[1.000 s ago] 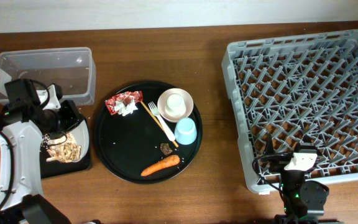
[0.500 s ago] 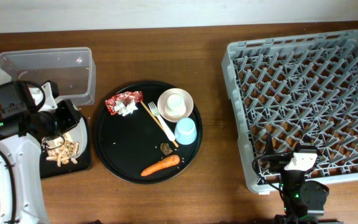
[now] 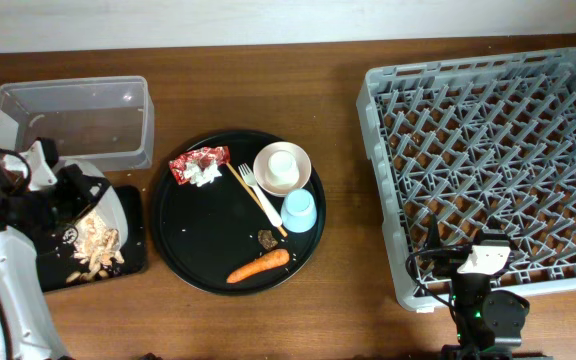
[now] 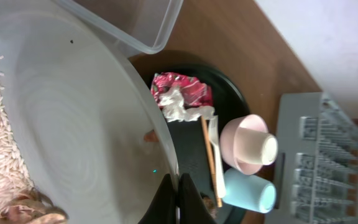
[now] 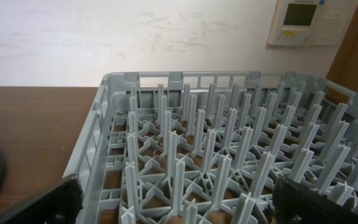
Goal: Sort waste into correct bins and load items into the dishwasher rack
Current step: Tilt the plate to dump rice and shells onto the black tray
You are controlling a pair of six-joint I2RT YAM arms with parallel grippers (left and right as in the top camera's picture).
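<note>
My left gripper [image 3: 66,200] is shut on the rim of the pale grey plate [image 3: 100,208] and holds it tilted over the flat black tray [image 3: 128,262]. White rice and beige scraps [image 3: 95,246] lie at the plate's low edge. In the left wrist view the jaws [image 4: 178,200] pinch the plate [image 4: 73,124], with rice [image 4: 2,118] on its left. The red-and-white wrapper [image 3: 200,166], fork [image 3: 258,196], pinkish bowl [image 3: 268,178] holding the white cup [image 3: 284,163], blue cup [image 3: 299,211], brown lump [image 3: 267,238] and carrot [image 3: 258,266] lie on the round black tray [image 3: 183,240]. My right gripper [image 5: 185,211] is open, at the dishwasher rack's [image 3: 488,150] front edge.
The clear tub [image 3: 78,115] stands behind the black tray at the far left. Bare wooden table [image 3: 343,290] lies between the round tray and the rack. The right arm [image 3: 478,300] sits at the front edge.
My left arm has swung left with the plate. The plate has tipped further, and the scraps have slid down toward its low edge. The right arm has not moved.
</note>
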